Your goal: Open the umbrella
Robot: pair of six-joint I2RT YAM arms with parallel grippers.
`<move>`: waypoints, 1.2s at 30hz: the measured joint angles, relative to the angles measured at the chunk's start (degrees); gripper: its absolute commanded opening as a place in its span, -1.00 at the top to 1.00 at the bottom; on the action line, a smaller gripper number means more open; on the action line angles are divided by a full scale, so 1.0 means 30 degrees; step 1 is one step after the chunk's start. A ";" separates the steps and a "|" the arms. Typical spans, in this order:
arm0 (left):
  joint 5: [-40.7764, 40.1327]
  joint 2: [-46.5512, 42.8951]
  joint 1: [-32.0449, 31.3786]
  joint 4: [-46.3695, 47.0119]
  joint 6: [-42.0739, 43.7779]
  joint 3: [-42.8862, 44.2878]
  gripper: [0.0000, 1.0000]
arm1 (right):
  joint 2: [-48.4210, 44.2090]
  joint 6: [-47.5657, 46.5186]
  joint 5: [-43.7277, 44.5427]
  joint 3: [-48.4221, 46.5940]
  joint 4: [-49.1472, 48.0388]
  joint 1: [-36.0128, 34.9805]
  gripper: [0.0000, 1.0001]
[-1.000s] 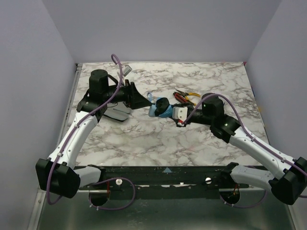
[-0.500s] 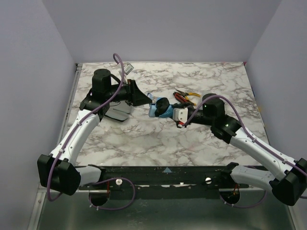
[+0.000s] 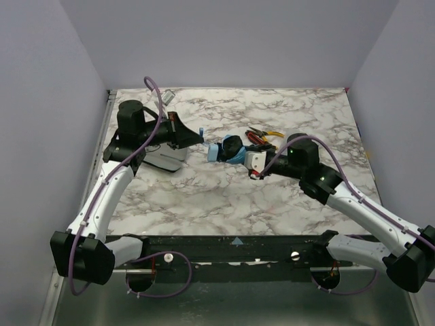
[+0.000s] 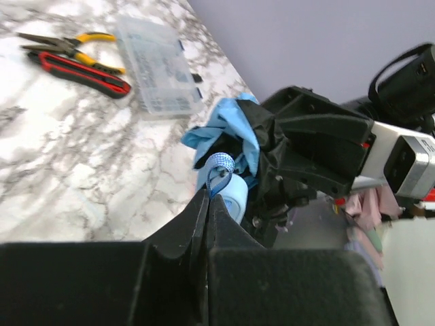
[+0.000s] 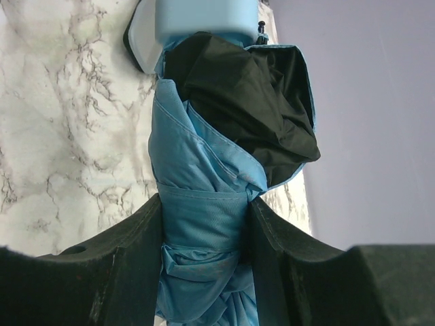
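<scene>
Both arms reach inward, meeting at the folded-up umbrella [image 3: 228, 151], just left of the pliers [image 3: 262, 136].
The right pincer [image 5: 204, 251] is clamped round its blue bundle, and the left pincer [image 4: 207, 198] is pinched tight on the wrist loop [image 4: 219, 165].

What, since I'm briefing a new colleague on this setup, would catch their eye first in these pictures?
The bunched blue-and-black umbrella stands out, held over the middle of the marble table between the two arms. The right gripper is clamped around its blue fabric, while the left gripper pinches its wrist loop. Just beyond it lie red and yellow-handled tools.
</scene>
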State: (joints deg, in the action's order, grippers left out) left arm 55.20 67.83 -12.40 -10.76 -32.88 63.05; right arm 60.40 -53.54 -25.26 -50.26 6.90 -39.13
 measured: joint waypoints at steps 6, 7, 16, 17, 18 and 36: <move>0.0058 -0.0517 0.2055 -0.0146 0.0138 -0.0138 1.00 | -0.0022 -0.0015 0.1078 0.0000 0.0954 -0.0058 0.99; 0.0051 -0.0619 0.2302 -0.0284 0.0270 -0.0131 1.00 | -0.0022 -0.0015 0.1202 0.0000 0.1239 -0.0058 0.99; -0.0678 -0.1319 0.3563 -0.2259 0.2929 0.0131 0.23 | 0.0015 0.0066 0.2302 0.0000 0.2798 -0.0058 0.99; -0.0889 -0.1355 0.3665 -0.2922 0.3949 0.0415 -0.16 | 0.0044 0.0153 0.2353 -0.0044 0.2958 -0.0058 0.99; -0.1100 -0.1348 0.3708 -0.3308 0.4677 0.0692 -0.41 | 0.0153 0.0328 0.2397 -0.0321 0.3614 -0.0058 0.99; -0.3672 -0.6331 -0.3665 -0.7249 2.5696 -0.0969 -0.96 | 0.6441 1.2976 -0.3636 -0.7016 0.9202 0.0612 0.99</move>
State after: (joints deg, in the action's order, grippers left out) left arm 44.18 48.84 -23.40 -32.51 44.21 60.14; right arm 79.72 -14.61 -36.16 -71.31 34.50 -37.30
